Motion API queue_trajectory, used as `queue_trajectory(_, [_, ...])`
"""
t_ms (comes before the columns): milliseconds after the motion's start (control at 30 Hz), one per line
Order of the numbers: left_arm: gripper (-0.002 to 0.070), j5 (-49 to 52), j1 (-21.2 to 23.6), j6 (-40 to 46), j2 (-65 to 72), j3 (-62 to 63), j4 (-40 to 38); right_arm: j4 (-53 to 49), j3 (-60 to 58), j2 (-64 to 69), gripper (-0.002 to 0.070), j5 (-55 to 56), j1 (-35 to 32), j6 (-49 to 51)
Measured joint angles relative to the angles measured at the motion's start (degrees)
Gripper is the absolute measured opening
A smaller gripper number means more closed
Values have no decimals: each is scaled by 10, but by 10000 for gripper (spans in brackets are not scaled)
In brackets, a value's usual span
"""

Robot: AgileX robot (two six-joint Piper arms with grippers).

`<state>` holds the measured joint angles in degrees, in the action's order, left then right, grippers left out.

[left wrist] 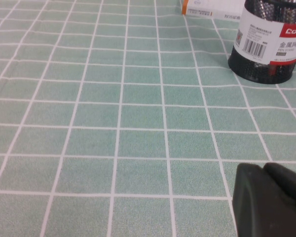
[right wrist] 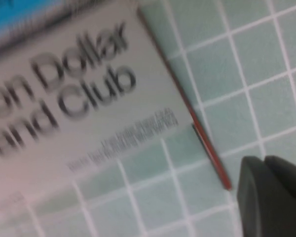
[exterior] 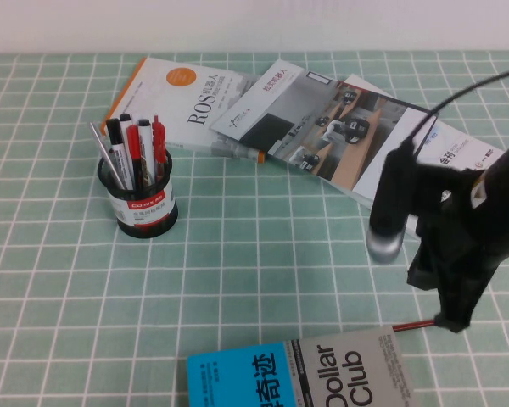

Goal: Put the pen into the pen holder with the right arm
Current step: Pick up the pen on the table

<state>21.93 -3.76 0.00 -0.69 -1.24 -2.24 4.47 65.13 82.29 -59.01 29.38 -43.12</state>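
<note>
The pen (exterior: pixel 414 326) is a thin dark red stick lying on the cloth against the far edge of the "Dollar Club" book (exterior: pixel 356 377). Only its right end shows in the high view. In the right wrist view the pen (right wrist: pixel 207 147) runs along the book's edge, and its end lies just beside my right gripper (right wrist: pixel 264 164). My right gripper (exterior: pixel 451 320) hangs low over that end, fingers together and holding nothing. The black mesh pen holder (exterior: pixel 138 203) stands at the left with several pens in it. It also shows in the left wrist view (left wrist: pixel 266 44). My left gripper (left wrist: pixel 264 170) is shut and empty above the cloth.
Two books and a magazine (exterior: pixel 322 119) lie spread at the back, behind the right arm. A thin black cable (exterior: pixel 458 93) arcs above them. The green checked cloth (exterior: pixel 263 271) is bare between the holder and the pen.
</note>
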Motion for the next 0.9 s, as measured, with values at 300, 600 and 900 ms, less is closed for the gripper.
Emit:
queue_trajectory(300, [-6, 0, 0, 0, 0, 0, 0, -74, 4, 16, -8, -3, 25, -67])
queue_trajectory(600, [-6, 0, 0, 0, 0, 0, 0, -67, 4, 72, 288, 19, 25, -88])
queue_trajectory(900, [-6, 0, 0, 0, 0, 0, 0, -75, 4, 144, 268, 30, 13, -104])
